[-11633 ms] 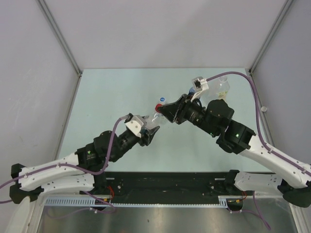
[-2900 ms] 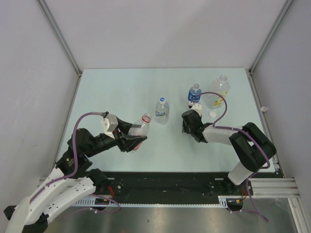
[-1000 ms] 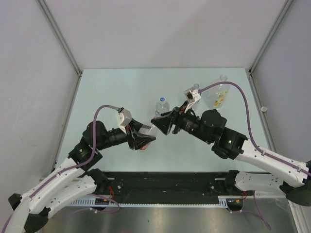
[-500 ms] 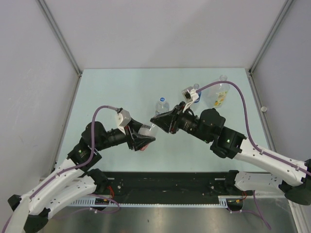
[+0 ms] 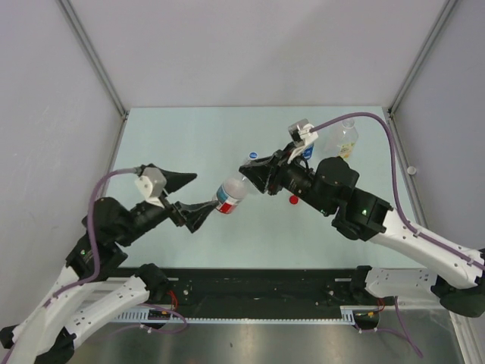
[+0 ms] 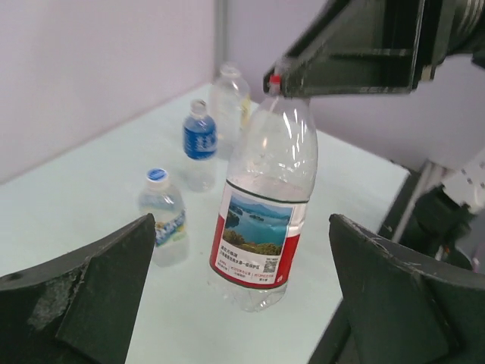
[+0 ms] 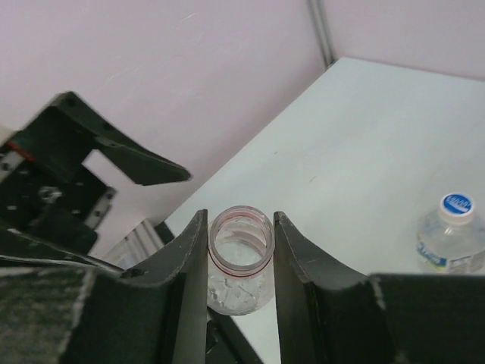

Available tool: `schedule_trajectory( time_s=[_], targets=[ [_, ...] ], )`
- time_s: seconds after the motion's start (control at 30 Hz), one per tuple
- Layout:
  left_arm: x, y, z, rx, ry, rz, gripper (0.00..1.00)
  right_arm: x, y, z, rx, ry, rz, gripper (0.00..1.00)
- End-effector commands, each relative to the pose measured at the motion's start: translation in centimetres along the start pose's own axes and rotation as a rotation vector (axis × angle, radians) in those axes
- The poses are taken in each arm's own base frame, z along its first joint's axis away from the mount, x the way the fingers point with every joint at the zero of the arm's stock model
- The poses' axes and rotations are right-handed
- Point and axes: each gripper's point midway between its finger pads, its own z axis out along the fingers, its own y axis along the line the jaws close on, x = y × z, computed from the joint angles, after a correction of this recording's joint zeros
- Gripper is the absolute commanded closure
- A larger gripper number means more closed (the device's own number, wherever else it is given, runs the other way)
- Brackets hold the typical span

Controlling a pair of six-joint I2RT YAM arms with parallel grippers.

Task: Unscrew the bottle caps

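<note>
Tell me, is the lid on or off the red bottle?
Off. The red-labelled bottle shows an open mouth, pinched by the right gripper; a red cap lies on the table.

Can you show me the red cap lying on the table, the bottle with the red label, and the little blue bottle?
Red cap (image 5: 293, 200): overhead view, its top face.
Red-label bottle (image 6: 256, 246): left wrist view, middle of its label.
Little blue bottle (image 6: 200, 142): left wrist view, its blue label.

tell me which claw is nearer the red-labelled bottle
Right. The right claw is clamped on the open neck of the red-labelled bottle. The left claw stands wide open facing the bottle's body, not touching it.
</note>
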Motion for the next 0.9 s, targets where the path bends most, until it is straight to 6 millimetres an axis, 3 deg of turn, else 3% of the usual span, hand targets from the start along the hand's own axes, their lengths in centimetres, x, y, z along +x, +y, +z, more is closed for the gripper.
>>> schedule_trajectory(
  time_s=[0.0, 0.07, 0.2, 0.33, 0.37, 0.43, 0.47, 0.7, 0.87],
  targets=[
    [-2.6, 4.1, -3.1, -0.272, -0.048, 0.012, 0.00, -1.5, -1.7, 1.8, 0.103, -0.046, -0.131, 1.00],
    [-3.2, 6.9, -4.9, -0.462, -0.093, -0.035, 0.00, -1.1, -2.2, 3.4, 0.126, -0.061, -0.162, 1.00],
    [-3.0, 9.7, -7.8, -0.660, -0.137, -0.057, 0.00, -0.9, -3.3, 6.6, 0.175, -0.118, -0.252, 1.00],
    [-2.4, 9.7, -8.4, -0.666, -0.146, -0.071, 0.00, 0.1, -4.4, 9.9, 0.225, -0.157, -0.381, 1.00],
    [-2.0, 9.7, -8.3, -0.667, -0.137, -0.075, 0.00, 1.7, -4.7, 11.1, 0.227, -0.130, -0.413, 1.00],
    [-1.6, 9.8, -8.3, -0.669, -0.136, -0.081, 0.00, 2.2, -5.0, 12.2, 0.244, -0.149, -0.452, 1.00],
    [-1.2, 9.8, -8.3, -0.671, -0.132, -0.084, 0.00, 3.9, -5.8, 13.4, 0.259, -0.116, -0.496, 1.00],
    [-0.7, 9.9, -8.2, -0.672, -0.134, -0.097, 0.00, 9.0, -9.3, 17.0, 0.330, -0.054, -0.543, 1.00],
    [0.0, 9.9, -7.8, -0.669, -0.114, -0.089, 0.01, 11.4, -10.8, 18.9, 0.340, -0.018, -0.522, 1.00]
  ],
)
